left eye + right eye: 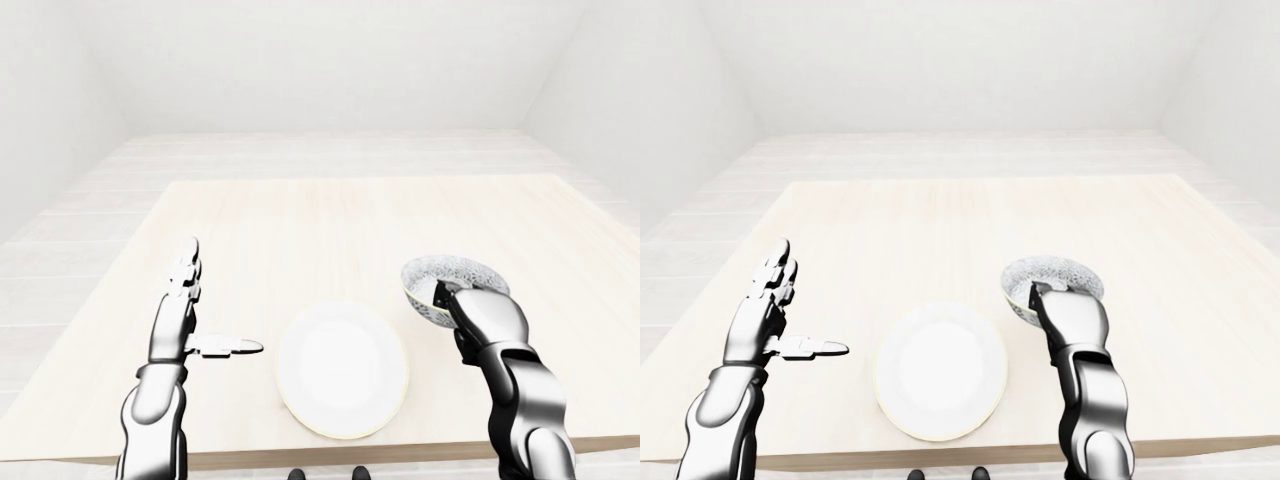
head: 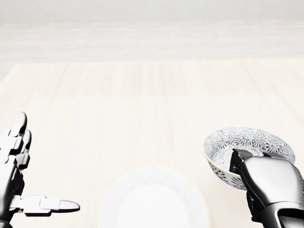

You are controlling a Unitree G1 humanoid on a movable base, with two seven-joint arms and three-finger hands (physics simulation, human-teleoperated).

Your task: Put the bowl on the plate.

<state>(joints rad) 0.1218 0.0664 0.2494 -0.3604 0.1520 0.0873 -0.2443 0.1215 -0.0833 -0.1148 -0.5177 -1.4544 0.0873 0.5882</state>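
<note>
in the left-eye view a pale wooden table (image 1: pixel 300 220) fills the middle, with a plain white plate (image 1: pixel 342 370) lying flat near its bottom edge. the bowl (image 1: pixel 450 272), white with a dark flower-like pattern, sits to the upper right of the plate, just beside its rim and not on it. the right hand (image 1: pixel 485 320) grips the bowl by the wall nearest the robot. the left hand (image 1: pixel 175 325) is to the left of the plate and apart from it, spread wide and holding nothing. in the head view the plate is cut off by the bottom edge and the bowl shows largest: its mouth faces up, roughly level, and the pattern covers both its inside and outside. the right hand closes over the near rim, with one dark finger (image 2: pixel 236 161) hooked over the rim into the bowl. whether the bowl rests on the table or is raised off it cannot be told. the left hand's thumb (image 2: pixel 52 205) points right toward the plate while its other fingers point up the picture. in the right-eye view a pale tiled floor (image 1: pixel 960 150) shows beyond the table's top edge, and both metal forearms rise from the bottom.
</note>
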